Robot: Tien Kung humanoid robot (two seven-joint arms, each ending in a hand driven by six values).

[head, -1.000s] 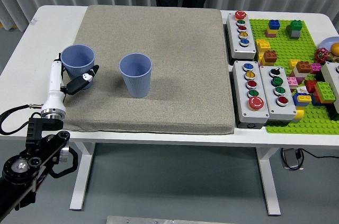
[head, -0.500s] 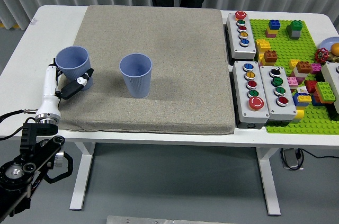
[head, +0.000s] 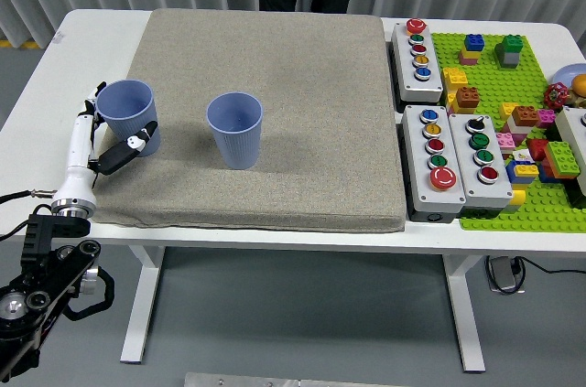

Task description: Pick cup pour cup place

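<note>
One hand (head: 103,147) beside left cup (head: 127,116)

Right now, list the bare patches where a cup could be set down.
Free: the mat right of the middle cup, up to the button boxes; also its far strip behind both cups. Crowded: the brick plate at right, and around the left cup by the left hand.

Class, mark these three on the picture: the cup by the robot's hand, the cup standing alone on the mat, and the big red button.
Left cup (head: 127,111), head view, front wall.
Middle cup (head: 236,142), head view, front wall.
Big red button (head: 443,176), head view, its top.
</note>
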